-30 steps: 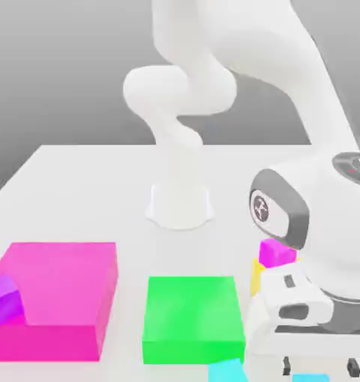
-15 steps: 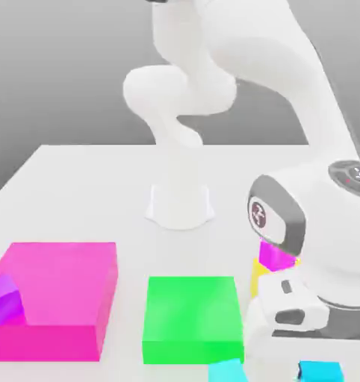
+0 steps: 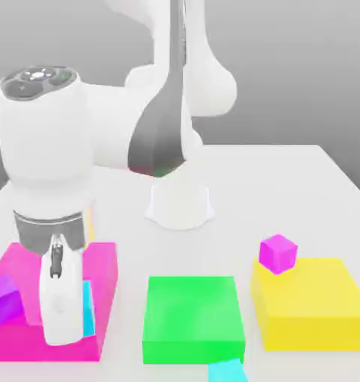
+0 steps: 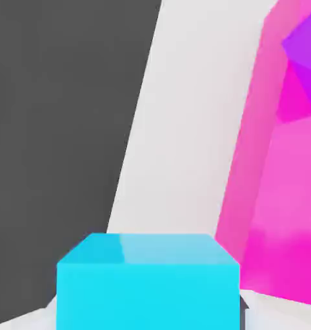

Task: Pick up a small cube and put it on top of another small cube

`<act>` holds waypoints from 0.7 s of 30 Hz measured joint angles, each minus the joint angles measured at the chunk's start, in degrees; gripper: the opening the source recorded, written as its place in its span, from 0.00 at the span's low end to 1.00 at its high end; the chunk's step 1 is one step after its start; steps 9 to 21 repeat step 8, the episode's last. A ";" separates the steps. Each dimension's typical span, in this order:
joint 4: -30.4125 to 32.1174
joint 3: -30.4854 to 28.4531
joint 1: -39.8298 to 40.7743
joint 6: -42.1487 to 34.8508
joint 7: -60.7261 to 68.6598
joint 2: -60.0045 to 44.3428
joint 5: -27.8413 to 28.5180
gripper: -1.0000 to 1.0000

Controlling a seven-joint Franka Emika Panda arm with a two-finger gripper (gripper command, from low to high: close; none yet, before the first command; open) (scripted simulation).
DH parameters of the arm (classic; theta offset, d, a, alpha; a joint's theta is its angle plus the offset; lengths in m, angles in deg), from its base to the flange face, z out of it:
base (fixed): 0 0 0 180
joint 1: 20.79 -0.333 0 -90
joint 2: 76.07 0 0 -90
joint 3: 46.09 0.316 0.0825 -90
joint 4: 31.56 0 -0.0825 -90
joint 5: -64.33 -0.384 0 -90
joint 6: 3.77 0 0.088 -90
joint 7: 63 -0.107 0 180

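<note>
The pale, plain surface [image 3: 235, 224] stretches around the hand [image 4: 148, 316], with a smooth grey backdrop [image 3: 287, 74] beyond. The hand is pinching a small cyan cube [image 4: 148, 293] between its fingers, near the flat pink block [image 3: 97, 261]. Another cyan cube [image 3: 228, 371] lies well apart from the hand, toward the exterior view's right. Markings on the arm's round cap [image 3: 39, 82] are unreadable.

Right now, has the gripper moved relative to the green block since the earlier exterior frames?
Yes. The gripper has crossed from the exterior view's right of the green block to its left, now by the pink block.
</note>
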 joint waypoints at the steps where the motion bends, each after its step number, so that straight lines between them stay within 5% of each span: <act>1: 0.50 -1.16 1.68 -0.45 -2.49 1.09 -0.43 0.00; 4: 2.20 -3.98 6.15 2.56 -9.66 0.04 -2.66 0.00; 5: 2.79 -4.21 6.52 4.59 -10.52 -1.40 -3.48 1.00; 21: 2.79 -4.21 6.52 4.59 -10.52 -1.40 -3.48 1.00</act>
